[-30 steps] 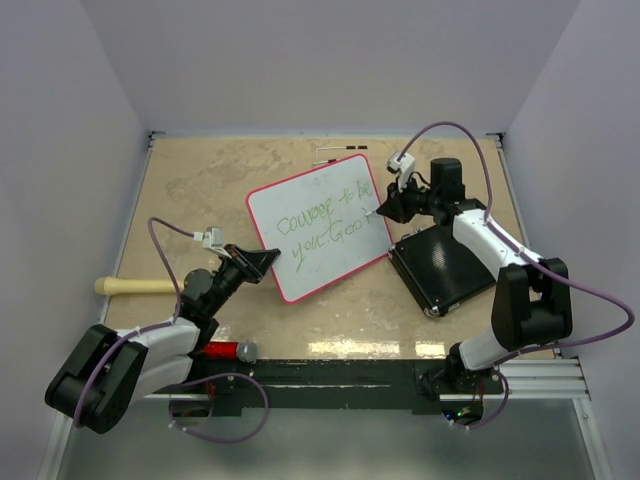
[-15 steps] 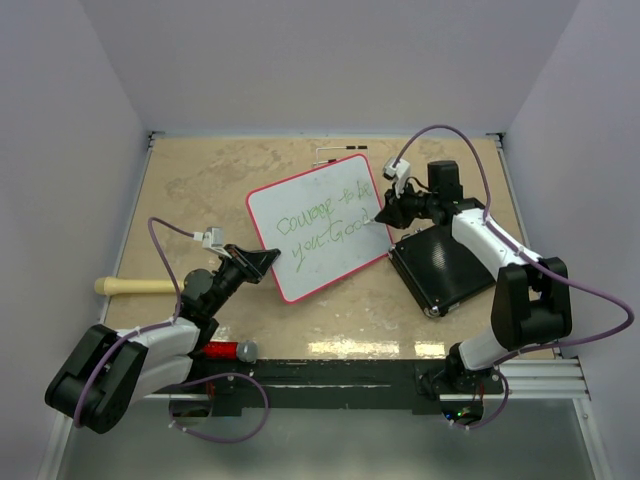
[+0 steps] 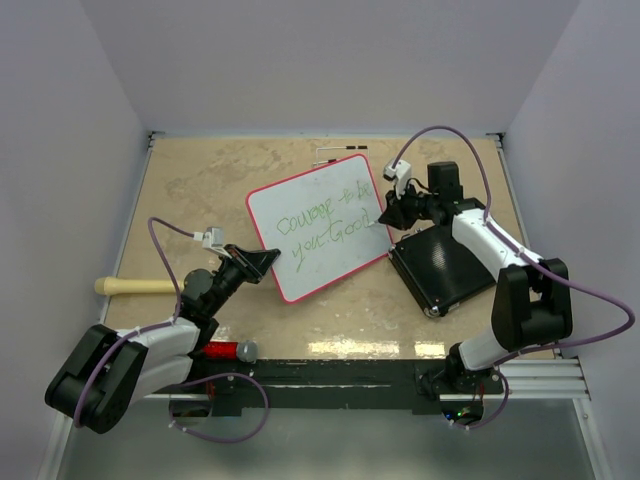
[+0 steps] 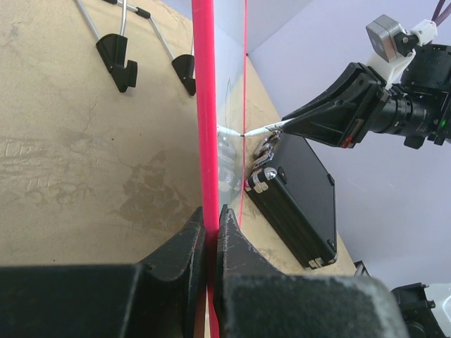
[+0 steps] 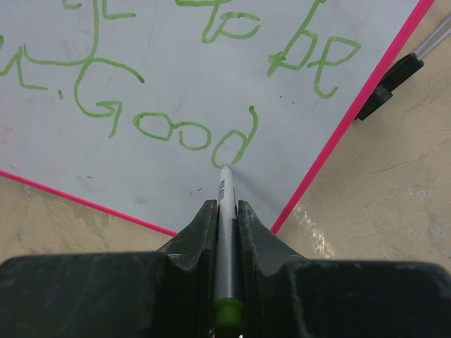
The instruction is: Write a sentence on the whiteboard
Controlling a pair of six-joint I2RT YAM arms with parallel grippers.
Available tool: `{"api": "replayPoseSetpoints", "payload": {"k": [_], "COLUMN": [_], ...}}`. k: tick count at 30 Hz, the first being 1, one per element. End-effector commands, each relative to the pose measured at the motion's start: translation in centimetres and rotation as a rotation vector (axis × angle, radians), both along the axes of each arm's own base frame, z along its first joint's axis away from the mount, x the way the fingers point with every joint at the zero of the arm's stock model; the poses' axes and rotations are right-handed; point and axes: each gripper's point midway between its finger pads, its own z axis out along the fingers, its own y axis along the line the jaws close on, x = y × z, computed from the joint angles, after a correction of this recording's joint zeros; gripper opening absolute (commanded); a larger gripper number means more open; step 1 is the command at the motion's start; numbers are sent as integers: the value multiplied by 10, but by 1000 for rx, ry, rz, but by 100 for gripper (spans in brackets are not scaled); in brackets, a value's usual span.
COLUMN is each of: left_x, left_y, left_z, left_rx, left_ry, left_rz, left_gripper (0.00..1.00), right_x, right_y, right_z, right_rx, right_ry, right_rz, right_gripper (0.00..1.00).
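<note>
The whiteboard (image 3: 320, 238) lies tilted at mid-table, red-rimmed, with two lines of green handwriting; the lower line ends in "Good" (image 5: 176, 130). My left gripper (image 3: 266, 262) is shut on the board's near-left rim, and the red edge (image 4: 204, 105) runs between its jaws (image 4: 211, 215). My right gripper (image 3: 388, 214) is shut on a grey marker (image 5: 225, 197) with a green end. The marker's tip touches the whiteboard (image 5: 176, 56) just below the last "d". In the left wrist view the marker (image 4: 261, 129) meets the board from the right.
A black case (image 3: 445, 262) lies right of the board, under my right arm. The board's wire stand with black feet (image 4: 116, 53) sticks out behind it. A wooden handle (image 3: 135, 286) lies at the left edge. A thick red cylinder (image 3: 228, 350) lies by the left arm's base.
My right gripper has shifted slightly toward the near side with the marker, at the end of the lower line of writing. The left arm and the board have not moved.
</note>
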Motion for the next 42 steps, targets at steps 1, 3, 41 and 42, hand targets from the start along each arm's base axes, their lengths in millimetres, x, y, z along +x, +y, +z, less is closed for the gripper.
{"api": "replayPoseSetpoints", "payload": {"k": [1,3,41,42], "left_x": [-26,-26,-30,-30], "left_y": [-10,-10,-8,-8], "left_z": [-26,-26,-33,-32], "left_rx": [101,103,116,117], "left_ry": [-6,-4,6,4], "left_rz": [-127,-125,-128,-128], "left_gripper": [0,0,0,0], "right_x": [23,26,-23,-24], "right_y": [1,3,11,11], "right_z": [29,32,122,129], "right_rx": [13,23,135,148], "right_ry": [-106,-106,-226,-243], "right_rz": [-43,-41,104,107], "right_gripper": [0,0,0,0]}}
